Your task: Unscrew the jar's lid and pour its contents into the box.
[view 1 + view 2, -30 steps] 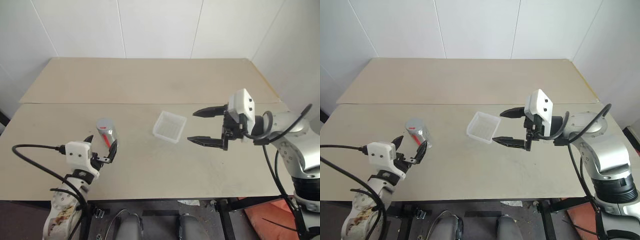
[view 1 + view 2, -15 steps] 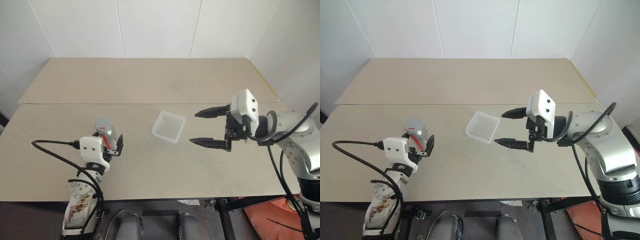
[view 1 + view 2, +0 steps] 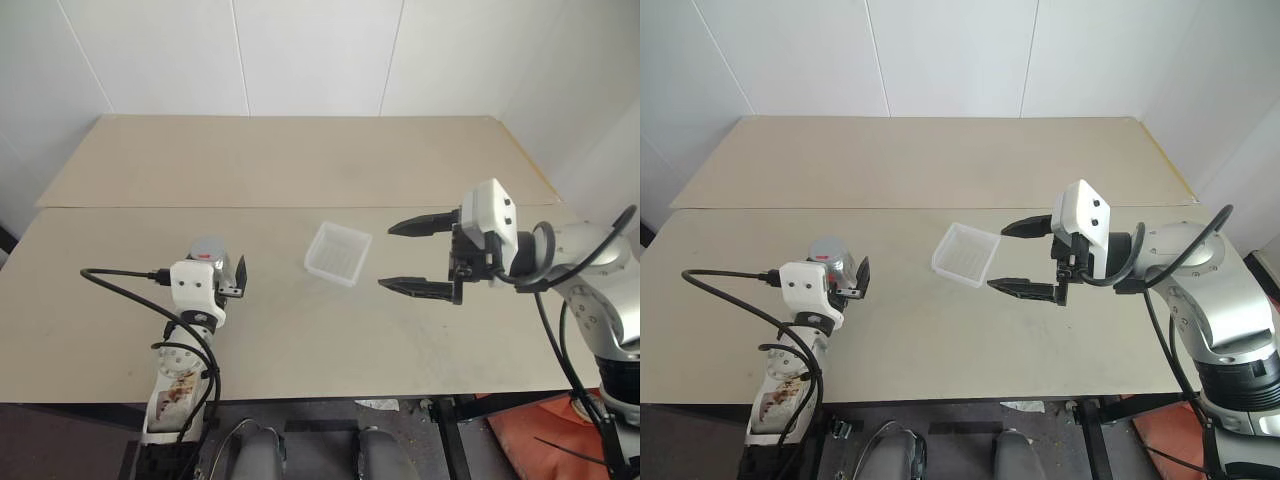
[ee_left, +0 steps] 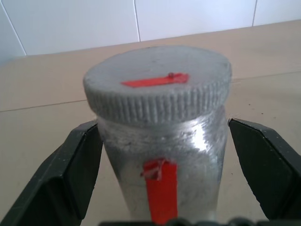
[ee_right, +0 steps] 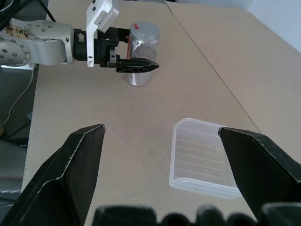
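The left end effector (image 3: 228, 277) has two black, wedge-shaped fingers (image 4: 70, 174) with flat inner faces, fixed to a boxy white housing just behind them. Behind that housing the arm is a pale grey cylinder with brownish mottled marks, and a black cable loops out from the housing's side. The right end effector (image 3: 410, 257) carries longer, tapering black fingers (image 3: 418, 288) under a white, rounded block. Behind it sit smooth silver-grey arm segments, with black cables arching from the wrist back along the arm.
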Controlling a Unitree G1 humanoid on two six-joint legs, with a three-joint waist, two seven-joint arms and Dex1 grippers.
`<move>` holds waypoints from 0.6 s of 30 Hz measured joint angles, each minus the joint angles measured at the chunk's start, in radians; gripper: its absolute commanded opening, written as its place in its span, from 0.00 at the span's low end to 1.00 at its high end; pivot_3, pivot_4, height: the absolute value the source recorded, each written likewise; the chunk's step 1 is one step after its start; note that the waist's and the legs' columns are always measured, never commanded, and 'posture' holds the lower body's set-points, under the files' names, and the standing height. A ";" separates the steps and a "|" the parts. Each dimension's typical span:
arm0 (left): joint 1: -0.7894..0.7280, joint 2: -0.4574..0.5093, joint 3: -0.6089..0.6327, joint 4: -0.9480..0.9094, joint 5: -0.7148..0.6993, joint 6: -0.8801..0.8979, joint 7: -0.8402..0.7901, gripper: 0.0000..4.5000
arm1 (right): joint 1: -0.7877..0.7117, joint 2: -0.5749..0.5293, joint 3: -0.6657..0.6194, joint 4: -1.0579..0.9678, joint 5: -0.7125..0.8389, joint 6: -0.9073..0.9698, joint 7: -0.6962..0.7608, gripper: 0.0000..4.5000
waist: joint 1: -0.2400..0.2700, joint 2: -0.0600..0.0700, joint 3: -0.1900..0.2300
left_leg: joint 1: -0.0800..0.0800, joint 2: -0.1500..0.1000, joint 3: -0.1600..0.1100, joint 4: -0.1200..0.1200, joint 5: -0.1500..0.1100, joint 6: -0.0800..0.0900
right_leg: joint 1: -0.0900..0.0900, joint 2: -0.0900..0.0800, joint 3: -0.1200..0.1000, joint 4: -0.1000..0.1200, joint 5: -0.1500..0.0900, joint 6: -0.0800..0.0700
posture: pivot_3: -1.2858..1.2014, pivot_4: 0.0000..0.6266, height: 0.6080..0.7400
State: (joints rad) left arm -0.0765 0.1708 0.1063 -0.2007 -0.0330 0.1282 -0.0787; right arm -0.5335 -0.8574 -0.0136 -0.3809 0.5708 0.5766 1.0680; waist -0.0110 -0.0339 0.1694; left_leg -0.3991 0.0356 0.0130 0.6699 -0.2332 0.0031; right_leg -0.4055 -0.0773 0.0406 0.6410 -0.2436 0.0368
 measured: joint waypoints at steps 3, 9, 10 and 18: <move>-0.005 -0.002 -0.005 0.006 0.005 0.000 0.002 0.82 | 0.006 -0.001 -0.001 -0.003 0.000 0.000 -0.001 1.00 | 0.000 0.000 0.000 | 0.000 0.000 0.000 0.000 0.000 0.000 | 0.000 0.000 0.000 0.000 0.000 0.000 | 0.52 0.24 1.00; -0.026 -0.003 -0.007 0.017 0.005 0.000 0.006 0.43 | 0.023 -0.001 -0.002 -0.017 0.000 0.000 -0.007 1.00 | 0.001 0.000 0.000 | 0.000 0.000 0.000 0.000 0.000 0.000 | 0.000 0.000 0.000 0.000 0.000 0.000 | 0.52 0.24 1.00; -0.026 -0.002 -0.007 0.017 0.005 0.000 0.003 0.43 | 0.023 0.000 -0.003 -0.021 0.000 0.000 -0.009 1.00 | 0.000 0.000 0.000 | 0.000 0.000 0.000 0.000 0.000 0.000 | 0.000 0.000 0.000 0.000 0.000 0.000 | 0.52 0.24 1.00; -0.116 0.133 0.038 -0.070 -0.218 0.138 -0.211 0.43 | 0.010 0.087 -0.004 -0.034 0.022 0.016 -0.090 1.00 | -0.002 0.000 0.000 | -0.001 0.000 -0.001 0.000 0.000 0.000 | -0.001 0.000 -0.001 0.001 0.000 0.000 | 0.52 0.24 1.00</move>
State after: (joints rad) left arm -0.1925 0.3039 0.1448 -0.2709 -0.2515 0.2666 -0.2893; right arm -0.5239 -0.7706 -0.0177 -0.4150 0.5930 0.5923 0.9782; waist -0.0127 -0.0341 0.1696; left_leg -0.4001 0.0359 0.0123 0.6699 -0.2331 0.0031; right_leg -0.4065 -0.0770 0.0399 0.6416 -0.2435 0.0370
